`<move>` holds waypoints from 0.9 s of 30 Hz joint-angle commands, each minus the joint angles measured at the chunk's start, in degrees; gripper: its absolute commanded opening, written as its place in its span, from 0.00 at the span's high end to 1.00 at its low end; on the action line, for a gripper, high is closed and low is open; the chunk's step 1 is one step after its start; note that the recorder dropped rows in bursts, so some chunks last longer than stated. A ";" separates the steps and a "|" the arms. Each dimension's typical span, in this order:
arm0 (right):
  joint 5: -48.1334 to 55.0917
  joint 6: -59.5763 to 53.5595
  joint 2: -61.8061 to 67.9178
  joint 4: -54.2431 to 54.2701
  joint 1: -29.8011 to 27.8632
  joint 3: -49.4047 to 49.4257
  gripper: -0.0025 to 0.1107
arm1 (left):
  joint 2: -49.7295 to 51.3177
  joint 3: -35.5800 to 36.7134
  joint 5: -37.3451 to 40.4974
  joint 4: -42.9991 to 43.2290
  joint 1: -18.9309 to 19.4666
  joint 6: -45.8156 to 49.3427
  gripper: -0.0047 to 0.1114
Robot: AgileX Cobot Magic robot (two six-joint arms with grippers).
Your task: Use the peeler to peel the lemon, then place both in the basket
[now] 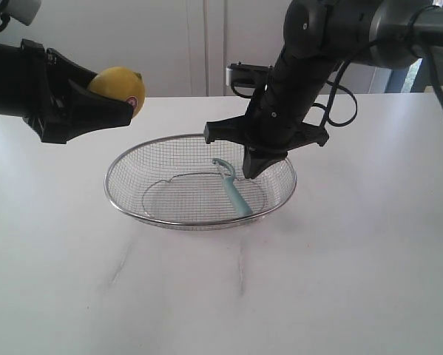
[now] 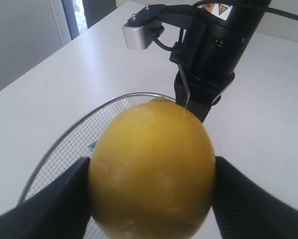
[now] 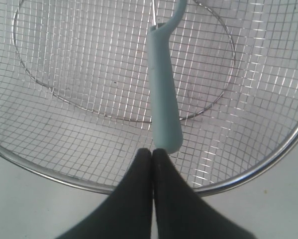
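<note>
With the peeler (image 1: 234,191) lying in the basket (image 1: 108,188) under the empty, pressed-together right gripper (image 1: 252,171), the left gripper (image 1: 123,96), pinching the lemon (image 1: 114,80), should lower inside the rim before letting go.

shiny wire-mesh basket (image 1: 132,194), matt plastic peeler (image 1: 236,194).

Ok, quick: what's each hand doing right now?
Left hand: holding the lemon.
Right hand: closed, empty; peeler lies in the basket.

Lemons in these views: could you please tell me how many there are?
1. The lemon is held between the left gripper's fingers, up above the table beside the basket; no other shows.
</note>
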 commanded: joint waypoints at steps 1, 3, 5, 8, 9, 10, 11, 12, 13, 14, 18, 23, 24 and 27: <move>0.93 0.12 -0.65 -0.45 -0.62 -0.24 0.98 | -0.44 -0.17 1.07 -1.70 0.12 -0.24 0.96; 1.08 0.12 -0.65 -0.45 -0.62 -0.24 0.98 | -0.44 -0.17 1.07 -1.70 0.12 -0.24 0.96; 1.08 0.12 -0.65 -0.45 -0.62 -0.24 0.98 | -0.44 -0.17 1.07 -1.70 0.12 -0.24 0.96; 1.90 1.03 -0.65 -0.45 -0.62 -0.24 0.98 | -0.44 -0.17 0.97 -1.70 0.12 -0.24 0.96; 2.63 1.43 -0.65 -0.45 -0.73 -0.24 0.98 | -0.44 -0.17 0.97 -1.70 0.12 -0.24 0.96; 3.50 1.53 -0.65 -0.45 -0.85 -0.24 0.98 | -0.44 -0.17 0.97 -1.70 0.12 -0.24 0.96; 4.41 1.53 -0.65 -0.45 -1.12 -0.24 0.98 | -0.44 -0.17 0.97 -1.70 0.12 -0.24 0.96; 5.51 1.53 -0.65 -0.45 -1.41 -0.24 0.98 | -0.44 -0.17 0.97 -1.70 0.12 -0.24 0.96; 6.69 1.53 -0.65 -0.45 -1.96 -0.24 0.98 | -0.44 -0.17 0.97 -1.70 0.12 -0.24 0.96; 7.76 1.53 -0.65 -0.45 -2.49 -0.24 0.98 | -0.44 -0.17 0.97 -1.70 0.12 -0.24 0.96; 10.35 1.55 -0.65 -0.25 -4.93 -0.24 0.98 | -0.44 -0.17 0.97 -1.70 0.12 -0.24 0.96; 10.96 1.55 -0.65 -0.25 -7.90 -0.24 0.98 | -0.44 -0.17 0.97 -1.70 0.12 -0.24 0.96; 10.96 1.55 -0.65 -0.25 -8.40 -0.24 0.98 | -0.44 -0.17 0.97 -1.70 0.12 -0.24 0.96; 10.96 1.29 -0.65 -0.25 -10.42 -0.24 0.98 | -0.44 -0.17 0.97 -1.70 0.12 -0.24 0.96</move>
